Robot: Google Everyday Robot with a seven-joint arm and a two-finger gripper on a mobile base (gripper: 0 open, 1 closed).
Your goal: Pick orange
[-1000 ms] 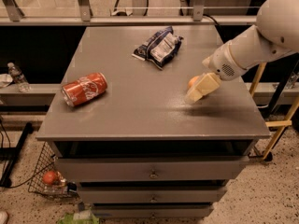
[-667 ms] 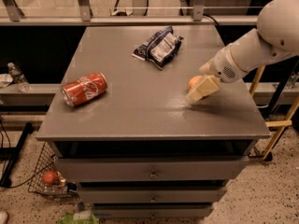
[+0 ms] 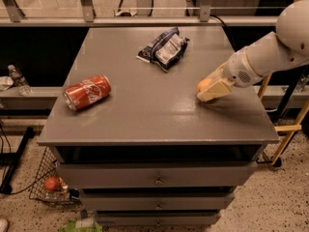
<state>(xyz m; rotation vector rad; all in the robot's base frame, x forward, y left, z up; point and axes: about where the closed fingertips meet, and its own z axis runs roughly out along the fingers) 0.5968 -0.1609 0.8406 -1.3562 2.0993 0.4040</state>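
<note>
The orange (image 3: 203,84) is small and round and sits at the right side of the grey cabinet top (image 3: 145,115). My gripper (image 3: 206,88) comes in from the right on a white arm and is closing on the orange. Its cream fingers (image 3: 216,90) are around the fruit, just over the surface. Part of the orange is hidden by the fingers.
A red soda can (image 3: 87,92) lies on its side at the left. A crumpled chip bag (image 3: 163,48) lies at the back centre. The cabinet has drawers (image 3: 158,178) below. A wire basket with a reddish fruit (image 3: 50,183) stands on the floor at the left.
The wrist has shifted slightly right and down. More of the orange shows between the fingers than a second ago. The can and the bag have not moved.
</note>
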